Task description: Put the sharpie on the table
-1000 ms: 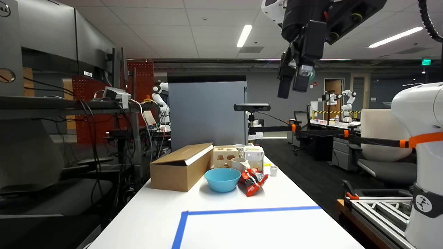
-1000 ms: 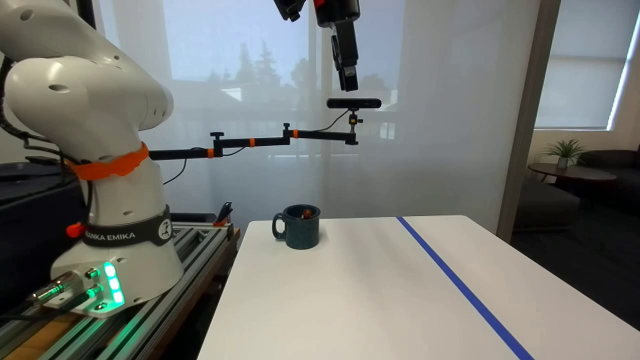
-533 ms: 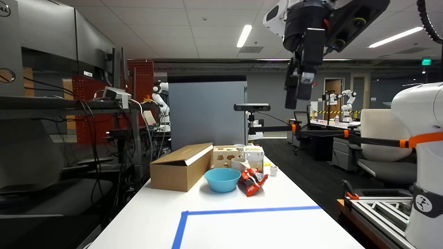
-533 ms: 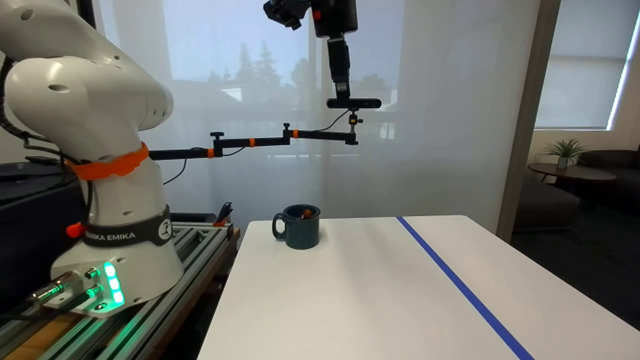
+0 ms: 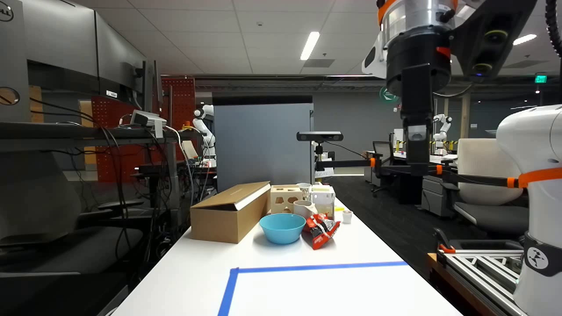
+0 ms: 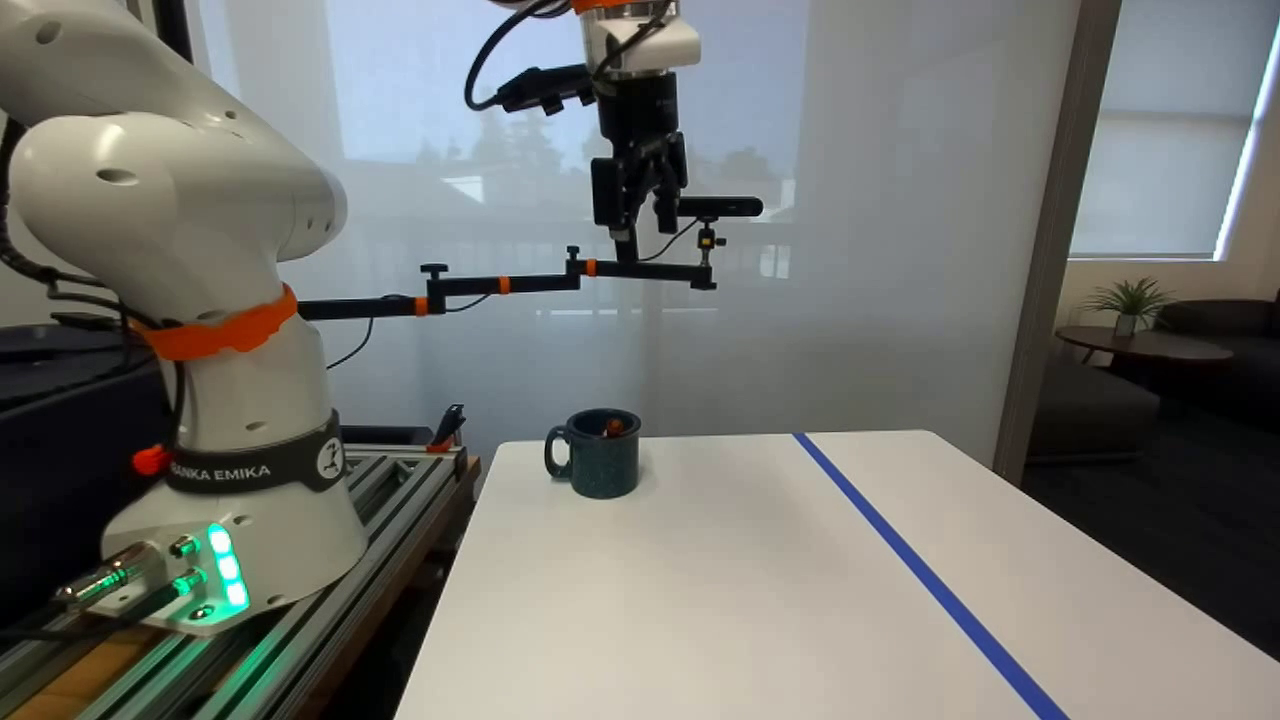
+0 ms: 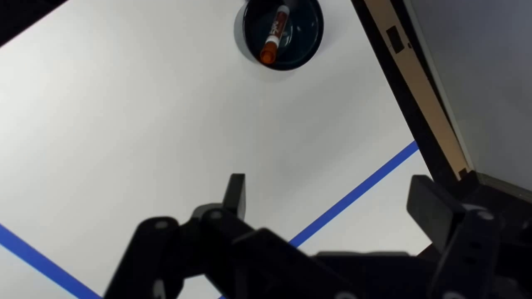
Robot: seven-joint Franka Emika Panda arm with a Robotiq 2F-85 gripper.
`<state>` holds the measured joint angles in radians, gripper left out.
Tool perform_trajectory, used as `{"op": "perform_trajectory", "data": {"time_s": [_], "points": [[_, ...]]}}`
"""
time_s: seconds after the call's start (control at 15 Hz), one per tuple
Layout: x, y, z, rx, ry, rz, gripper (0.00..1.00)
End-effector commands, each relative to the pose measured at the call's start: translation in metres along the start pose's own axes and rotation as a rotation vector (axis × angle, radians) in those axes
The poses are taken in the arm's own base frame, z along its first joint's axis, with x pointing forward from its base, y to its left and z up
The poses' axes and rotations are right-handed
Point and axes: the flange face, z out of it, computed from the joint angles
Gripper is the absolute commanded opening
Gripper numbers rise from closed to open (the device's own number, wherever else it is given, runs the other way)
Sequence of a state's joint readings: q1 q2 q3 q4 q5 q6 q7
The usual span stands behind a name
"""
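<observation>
The black two-fingered robot claw (image 7: 330, 195) is released, its fingertips (image 7: 428, 203) standing well apart in the wrist view, with the white-topped desk (image 7: 266, 137) and a stripe of blue tape (image 7: 355, 193) showing through the gap. Pose-wise it hangs pretty much straight down, well above the desk, and in an exterior view you catch it edge-on so just the near finger (image 5: 418, 151) really shows. The white-and-silver wrist section (image 6: 655, 45) sits at the top of the frame with a chunky black camera (image 5: 487, 48) jutting off one side. The dark red, orange-capped sharpie (image 7: 279, 25) is inside a dark green speckled mug (image 6: 606, 470), tilted, with its cap end by the rim. That mug stands on the desk, past the fingertips in the wrist view and well apart from the claw. Behind the claw, in both exterior views, there's a jointed black boom (image 6: 535, 284) with orange bands, carrying a black bar-shaped camera (image 6: 725, 207). The arm's thick white base (image 6: 240, 400) stands beside the desk with a bright orange strap (image 6: 230, 335) round it, and the white shoulder (image 6: 150, 190) leans up to the frame edge. Further along the desk: round light-blue bowl (image 5: 282, 230), crumpled red bag (image 5: 322, 237), brown cardboard box (image 5: 215, 224).
</observation>
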<state>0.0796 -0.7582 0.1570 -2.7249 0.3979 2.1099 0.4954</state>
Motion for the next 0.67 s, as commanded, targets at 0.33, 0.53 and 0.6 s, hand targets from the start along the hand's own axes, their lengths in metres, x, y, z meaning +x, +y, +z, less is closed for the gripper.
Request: {"op": "perform_trajectory", "data": {"time_s": [0.33,0.53,0.6], "points": [[-0.031,-0.05,0.023,0.144,0.065,0.341,1.0],[-0.035,-0.063,0.035,0.185,0.097,0.399,1.0],[-0.035,-0.067,0.042,0.198,0.099,0.416,1.0]]}}
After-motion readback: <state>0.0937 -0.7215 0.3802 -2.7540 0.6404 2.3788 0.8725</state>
